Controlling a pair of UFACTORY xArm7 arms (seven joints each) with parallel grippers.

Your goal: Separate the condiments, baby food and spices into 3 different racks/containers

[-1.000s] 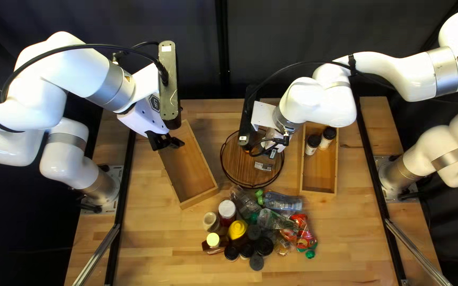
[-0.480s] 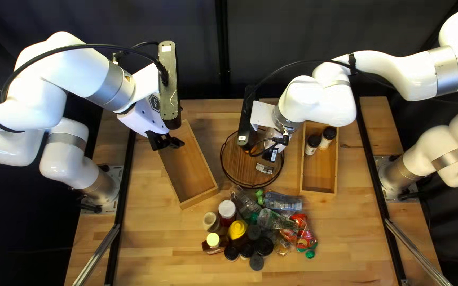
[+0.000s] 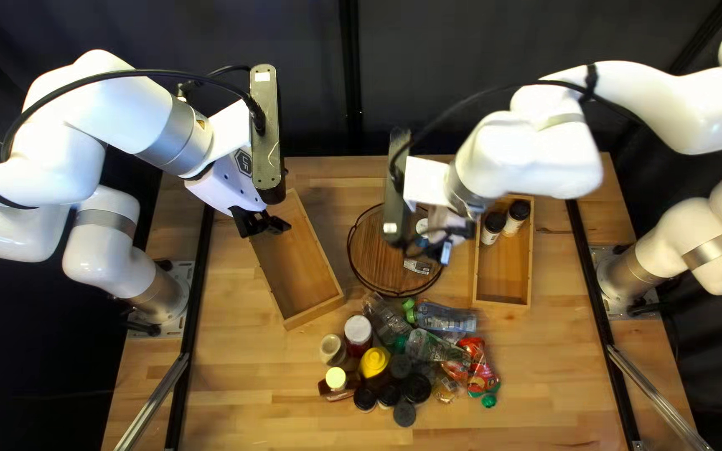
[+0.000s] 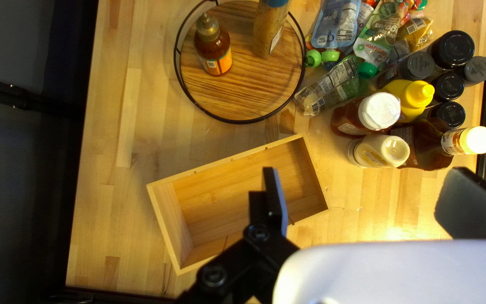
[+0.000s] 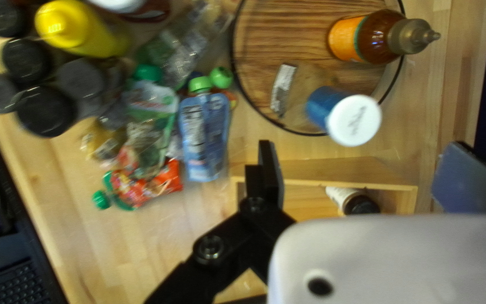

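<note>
the left gripper (image 3: 266, 224) has its fingers wide apart near an open wooden box (image 3: 314, 314). the right gripper (image 3: 444, 248) has its fingers wide apart too. two bottles sit on the round tray (image 3: 378, 266), two jars (image 3: 505, 223) in another box (image 3: 503, 301), more food in a pile (image 3: 400, 361).

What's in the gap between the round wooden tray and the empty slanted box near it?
Nothing: just bare tabletop between the round tray and the slanted wooden box. The left wrist view shows it.
</note>
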